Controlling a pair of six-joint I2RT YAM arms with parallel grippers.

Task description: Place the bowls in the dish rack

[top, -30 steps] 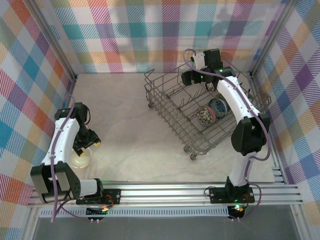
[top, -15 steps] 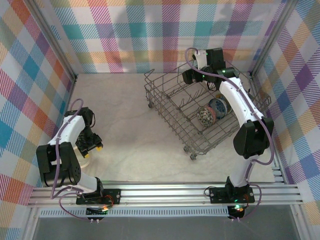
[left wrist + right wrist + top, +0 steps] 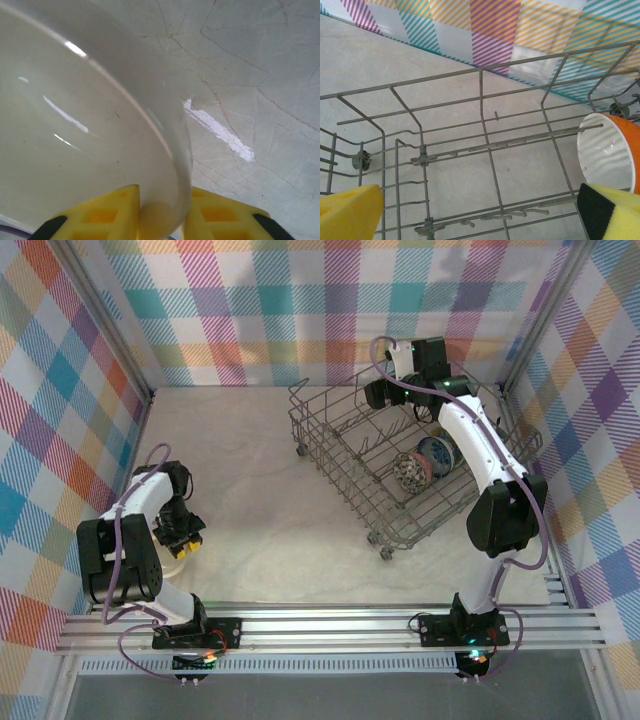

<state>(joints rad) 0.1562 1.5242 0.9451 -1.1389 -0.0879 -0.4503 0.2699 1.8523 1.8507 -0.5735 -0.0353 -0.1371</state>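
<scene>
Item: left gripper, yellow fingers drawn narrow about the rim of a plain white bowl, one pad set inside the wall and one outside, both apparently touching the glaze. The bowl is seen close up in the left wrist view, with the pale, crazed table beside it. In the top view the same gripper is found well apart from the dish rack, off the rack's left side and toward the arm bases, with the bowl's edge showing just beneath it. Item: right gripper, jaws spread wide and holding nothing, hung over the rack's wire floor. An orange bowl with a white inside is stood on edge within the rack, just beside the right-hand finger. From above, this gripper is placed at the rack's far corner. A blue-patterned bowl and a brown-patterned bowl are lodged upright among the tines toward the rack's right side. Hazards, as judged: the rim is pinched only near the fingertips on a glossy curved wall, so the white bowl could pivot or slip out once it is raised. Should the grip hold, the bowl could be knocked against the rack's near wall if carried in too low. Relation to the jaws: the white bowl's rim lies between the left pads, while the orange bowl lies outside the right jaws' gap.
</scene>
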